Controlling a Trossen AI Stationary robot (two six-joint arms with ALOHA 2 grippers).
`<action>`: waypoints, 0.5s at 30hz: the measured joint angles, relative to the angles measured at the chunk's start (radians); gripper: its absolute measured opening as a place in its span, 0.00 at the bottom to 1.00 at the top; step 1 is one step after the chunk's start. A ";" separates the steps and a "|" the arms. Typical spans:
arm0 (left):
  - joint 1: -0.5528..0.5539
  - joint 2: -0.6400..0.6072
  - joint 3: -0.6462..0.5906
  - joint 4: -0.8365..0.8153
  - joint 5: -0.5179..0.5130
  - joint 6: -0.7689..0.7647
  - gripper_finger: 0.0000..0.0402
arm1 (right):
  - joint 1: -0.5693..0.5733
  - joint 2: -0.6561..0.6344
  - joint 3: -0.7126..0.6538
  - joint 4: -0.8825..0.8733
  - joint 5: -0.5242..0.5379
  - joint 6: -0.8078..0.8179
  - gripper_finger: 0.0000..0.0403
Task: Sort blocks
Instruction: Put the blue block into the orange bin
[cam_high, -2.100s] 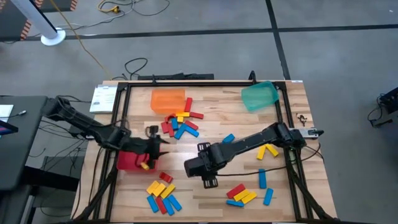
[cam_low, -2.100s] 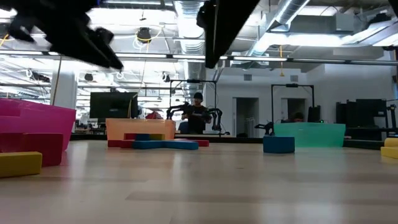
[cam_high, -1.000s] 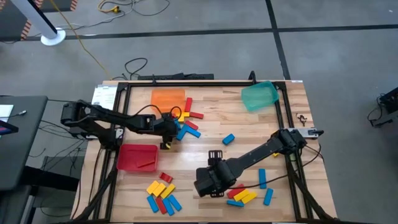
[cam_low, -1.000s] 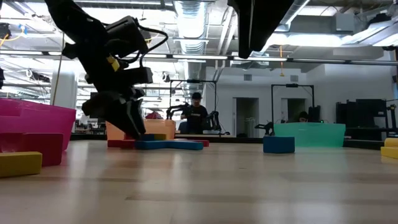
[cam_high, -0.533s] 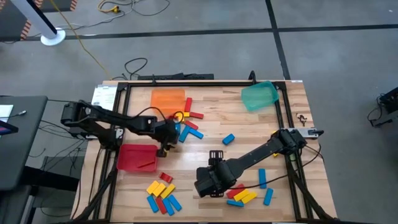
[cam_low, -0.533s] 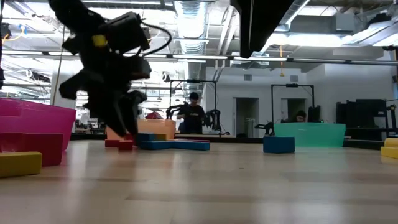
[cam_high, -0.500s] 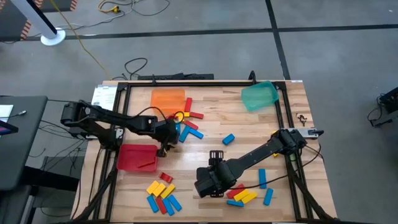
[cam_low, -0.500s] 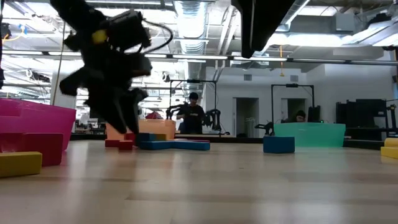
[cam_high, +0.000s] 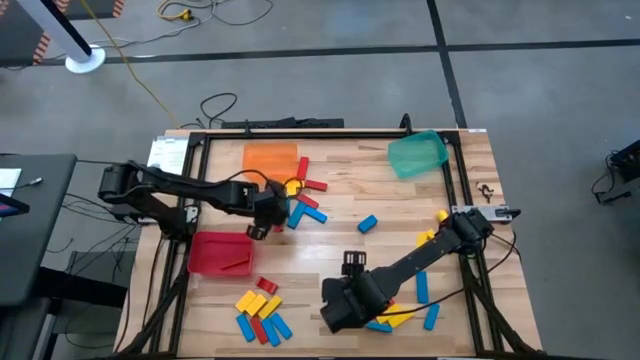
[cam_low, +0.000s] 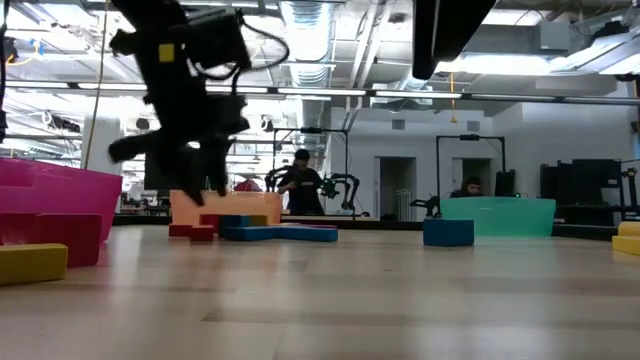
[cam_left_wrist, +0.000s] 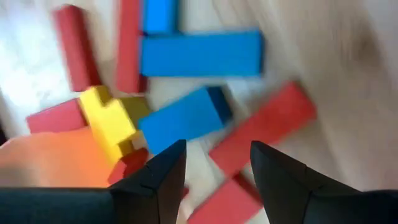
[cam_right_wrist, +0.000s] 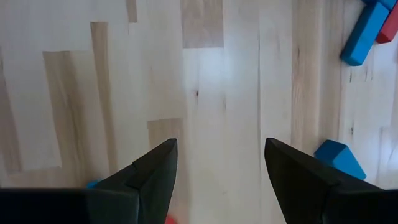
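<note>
The left gripper (cam_high: 262, 228) hangs part-open and empty, the centre blocks (cam_high: 298, 198) just at its 1 o'clock (long axes mixed). The right gripper (cam_high: 351, 262), jaws wide and empty, has yellow-and-blue blocks (cam_high: 402, 314) at 4 o'clock. Bare wooden table (cam_high: 330, 228); a workshop lies beyond.

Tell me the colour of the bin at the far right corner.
Green bin, best in the high view.

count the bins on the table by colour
orange bin: 1
green bin: 1
red bin: 1
total: 3
</note>
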 joint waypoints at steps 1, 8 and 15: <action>-0.001 -0.001 -0.013 0.000 -0.014 0.056 0.43 | 0.006 0.000 0.000 0.000 0.010 0.008 0.65; -0.007 -0.002 -0.046 0.135 -0.060 0.292 0.44 | 0.047 0.000 0.000 0.005 0.066 0.068 0.65; -0.014 0.023 -0.044 0.180 -0.107 0.425 0.50 | 0.068 0.000 0.000 0.027 0.089 0.117 0.65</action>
